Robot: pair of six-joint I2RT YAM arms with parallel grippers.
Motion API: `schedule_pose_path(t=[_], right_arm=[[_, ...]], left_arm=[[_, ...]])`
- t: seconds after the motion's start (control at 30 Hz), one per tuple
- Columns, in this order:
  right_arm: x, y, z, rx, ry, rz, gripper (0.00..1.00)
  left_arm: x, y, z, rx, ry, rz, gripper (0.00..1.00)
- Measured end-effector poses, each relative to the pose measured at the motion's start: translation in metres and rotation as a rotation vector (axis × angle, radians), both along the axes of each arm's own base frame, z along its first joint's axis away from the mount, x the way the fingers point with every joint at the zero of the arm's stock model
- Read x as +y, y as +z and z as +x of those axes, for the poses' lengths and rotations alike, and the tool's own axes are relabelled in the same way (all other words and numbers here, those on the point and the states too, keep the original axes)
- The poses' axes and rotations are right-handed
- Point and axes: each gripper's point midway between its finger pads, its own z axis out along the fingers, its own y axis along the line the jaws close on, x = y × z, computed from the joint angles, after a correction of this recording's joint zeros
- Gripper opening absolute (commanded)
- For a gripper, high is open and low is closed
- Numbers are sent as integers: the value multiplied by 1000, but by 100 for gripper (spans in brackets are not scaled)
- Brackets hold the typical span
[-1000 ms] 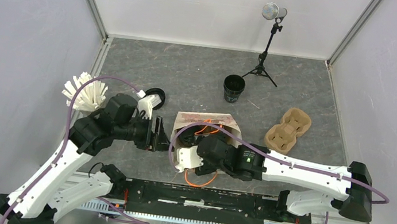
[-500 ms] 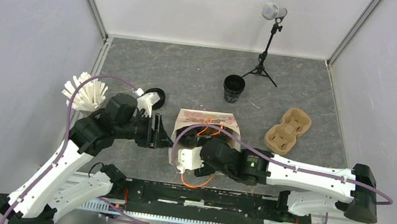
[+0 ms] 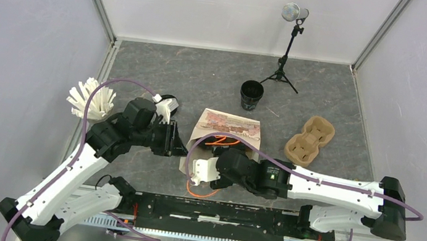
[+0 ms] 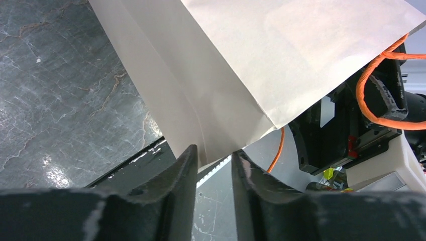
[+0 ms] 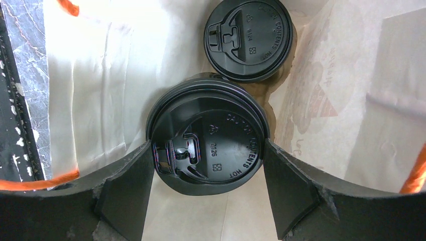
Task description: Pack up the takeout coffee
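Seen from above, the paper bag [image 3: 227, 128] sits mid-bench [image 3: 326, 98], with the left claw [image 3: 177, 148] at its left edge and the right claw [image 3: 200, 172] at its near mouth; a lidless cup [image 3: 251, 94] stands farther back. In the left wrist view that claw is narrow, the bag's fold between its fingers [image 4: 186, 165]; whether it pinches, I cannot tell. The right wrist view shows the right claw holding one takeout coffee [image 5: 211, 140] by its lid inside the bag, a second lidded cup [image 5: 248, 37] deeper; I judge it light, thin-walled and easy to spill, best held at the stiff rim.
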Motion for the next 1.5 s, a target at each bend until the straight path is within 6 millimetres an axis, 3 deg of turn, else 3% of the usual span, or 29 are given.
schedule_pose_path(t=[0.2,0.4,0.6,0.9,1.33,1.5], right_arm=[[-4,0,2,-9,-11,-17,62],[-7,3,2,-11,-13,-22,62],[-10,13,2,-16,-15,3,63],[-25,18,31,-37,-50,-22,63],[-15,24,39,-92,20,-84,63],[-16,31,55,-149,45,-110,65]], left_arm=[[-1,-1,1,-6,-7,3,12],[-2,-1,3,-4,-9,5,3],[-4,0,5,-1,-12,4,3],[-6,1,3,5,-25,-6,2],[-9,4,5,-9,-37,-17,2],[-12,3,4,5,-53,-22,2]])
